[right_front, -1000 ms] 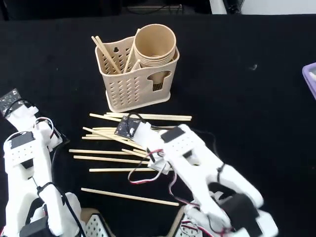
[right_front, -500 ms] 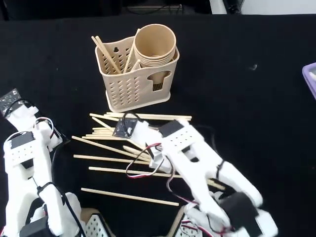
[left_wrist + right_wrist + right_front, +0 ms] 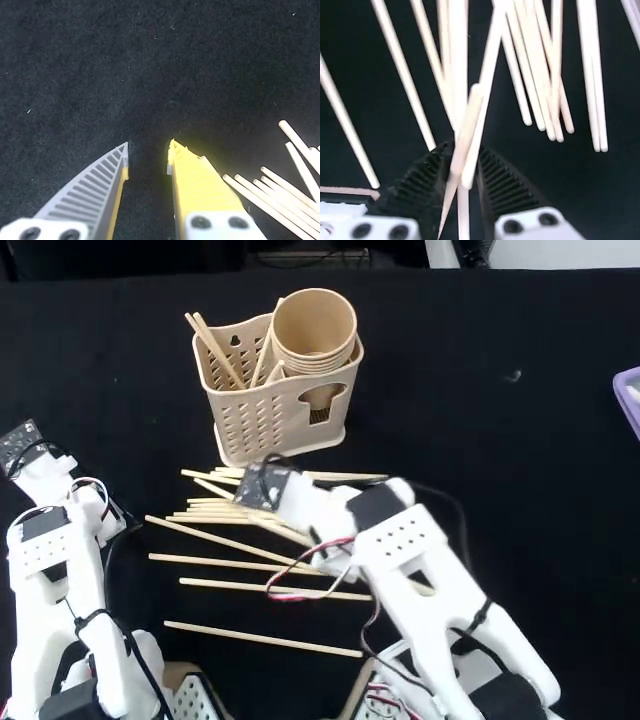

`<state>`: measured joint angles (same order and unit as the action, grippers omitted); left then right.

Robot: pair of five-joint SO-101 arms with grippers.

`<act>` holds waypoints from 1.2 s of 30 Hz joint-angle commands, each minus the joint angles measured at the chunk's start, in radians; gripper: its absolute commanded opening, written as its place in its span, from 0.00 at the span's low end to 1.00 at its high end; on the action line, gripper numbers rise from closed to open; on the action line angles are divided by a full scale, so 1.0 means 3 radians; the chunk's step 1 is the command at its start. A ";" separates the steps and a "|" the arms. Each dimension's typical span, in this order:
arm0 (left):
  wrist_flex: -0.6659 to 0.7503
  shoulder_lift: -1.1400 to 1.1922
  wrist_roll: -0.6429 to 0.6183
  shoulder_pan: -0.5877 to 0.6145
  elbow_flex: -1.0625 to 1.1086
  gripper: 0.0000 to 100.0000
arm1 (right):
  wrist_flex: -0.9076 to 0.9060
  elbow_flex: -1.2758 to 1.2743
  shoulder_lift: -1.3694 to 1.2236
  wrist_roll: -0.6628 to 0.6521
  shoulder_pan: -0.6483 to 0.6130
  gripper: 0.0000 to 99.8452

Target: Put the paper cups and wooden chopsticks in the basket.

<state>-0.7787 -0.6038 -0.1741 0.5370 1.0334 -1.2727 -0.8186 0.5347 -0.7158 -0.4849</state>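
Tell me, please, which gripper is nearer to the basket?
Right. The right gripper, shut on chopsticks, is just in front of the basket. The left gripper is farther off to the side, above the black table.

Table: a black, matte, cloth-covered tabletop (image 3: pixel 520 500) is spreading flat across the high view, with faint lint showing on it.
Fleck: a small pale speck (image 3: pixel 513 375) is sitting on the tabletop's far right part.
Right edge: a lilac plastic tray corner (image 3: pixel 629 400) is poking in over the tabletop's right edge.
Far edge: a flat white surface (image 3: pixel 565 252) is showing beyond the tabletop's far right corner; dark shapes (image 3: pixel 310 254), too dim to identify, are lining the rest.
Light: even light is falling on the tabletop.
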 commanded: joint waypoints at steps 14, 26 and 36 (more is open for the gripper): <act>0.0026 -0.0107 -0.0026 0.0023 -0.0018 0.13 | -0.0102 0.1675 0.0207 0.0701 -0.0404 0.01; 0.0026 -0.0107 -0.0015 0.0028 -0.0018 0.13 | -0.0292 0.3041 -0.0534 0.0967 -0.0634 0.01; 0.0026 -0.0107 -0.0015 0.0028 -0.0018 0.13 | -0.0389 0.3818 -0.0652 0.1238 -0.0665 0.01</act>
<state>-0.7787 -0.6038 -0.1741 0.5370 1.0334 -1.4170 0.2386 0.3399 -0.4120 -0.6767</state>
